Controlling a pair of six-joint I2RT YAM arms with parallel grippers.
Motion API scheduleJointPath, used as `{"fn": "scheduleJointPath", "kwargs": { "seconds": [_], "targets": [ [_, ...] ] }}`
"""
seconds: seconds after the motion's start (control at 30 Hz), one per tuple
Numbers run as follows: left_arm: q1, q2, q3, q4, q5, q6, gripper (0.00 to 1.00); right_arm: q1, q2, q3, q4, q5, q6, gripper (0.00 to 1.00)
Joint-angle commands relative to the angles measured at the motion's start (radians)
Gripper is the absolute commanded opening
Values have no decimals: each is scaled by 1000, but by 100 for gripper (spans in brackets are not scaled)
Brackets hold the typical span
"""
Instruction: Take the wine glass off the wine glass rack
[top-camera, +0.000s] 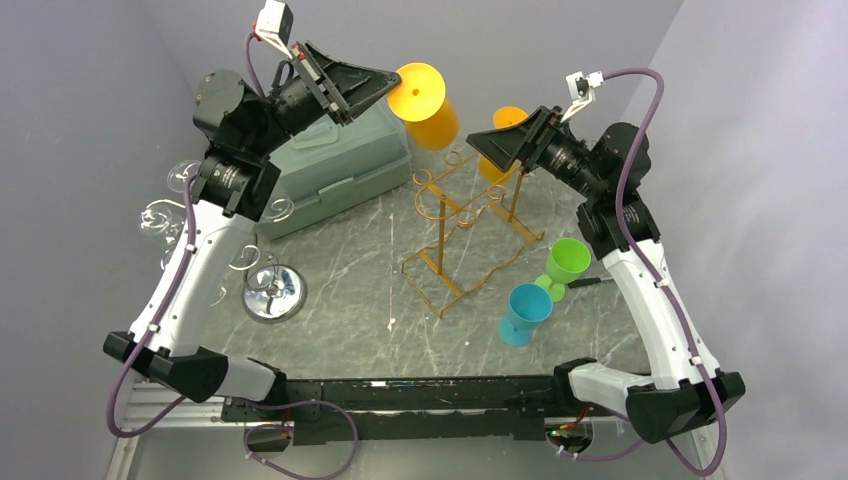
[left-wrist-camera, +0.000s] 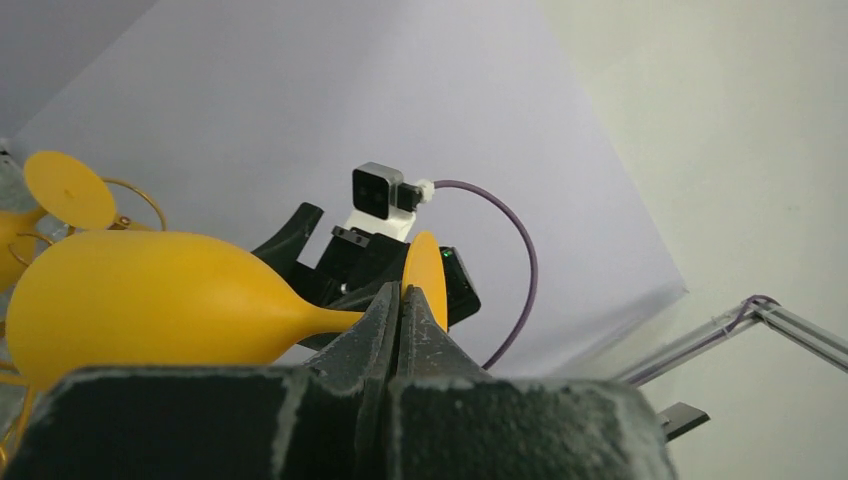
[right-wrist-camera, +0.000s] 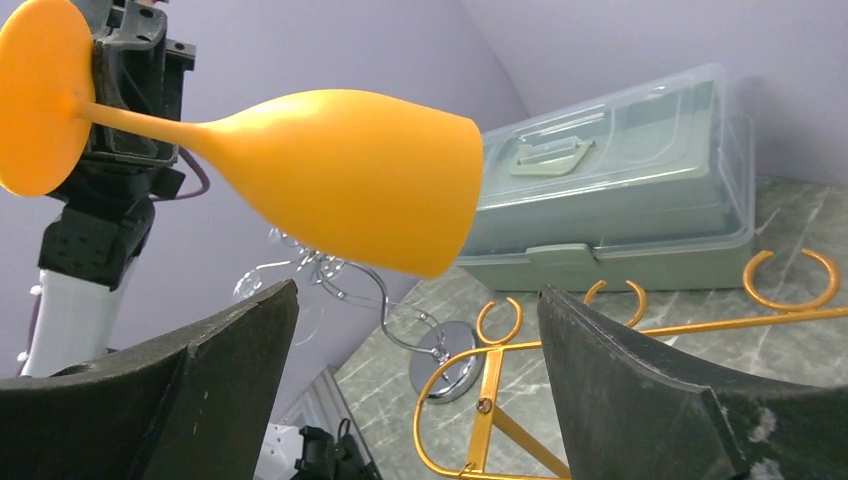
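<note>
My left gripper (top-camera: 383, 82) is shut on the foot of an orange wine glass (top-camera: 425, 100) and holds it on its side in the air, clear of the golden wire rack (top-camera: 445, 225). In the left wrist view the jaws (left-wrist-camera: 403, 295) pinch the edge of the foot. A second orange glass (top-camera: 510, 118) hangs at the rack's far end; its foot shows in the left wrist view (left-wrist-camera: 68, 188). My right gripper (top-camera: 480, 140) is open and empty beside that glass. In the right wrist view (right-wrist-camera: 417, 290) the held glass (right-wrist-camera: 340, 170) hangs above the rack (right-wrist-camera: 495, 375).
A grey-green lidded box (top-camera: 340, 165) lies at the back left under my left gripper. A chrome round-based stand (top-camera: 272, 292) with clear glasses stands at the left. A green glass (top-camera: 568, 262) and a blue glass (top-camera: 523, 312) stand at the right by my right arm.
</note>
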Motion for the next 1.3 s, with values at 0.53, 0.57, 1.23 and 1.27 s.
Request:
{"fn": "scheduleJointPath", "kwargs": {
  "seconds": [0.53, 0.57, 1.23, 1.27],
  "targets": [
    [-16, -133, -184, 399, 51, -322, 0, 68, 15, -133, 643, -146, 343, 96],
    [-16, -136, -196, 419, 45, -337, 0, 71, 17, -138, 681, -153, 373, 95],
    [-25, -207, -300, 594, 30, -485, 0, 200, 45, -103, 1064, -169, 568, 37],
    [-25, -215, -306, 586, 29, -481, 2, 204, 42, -101, 1069, -168, 570, 25]
  ]
}}
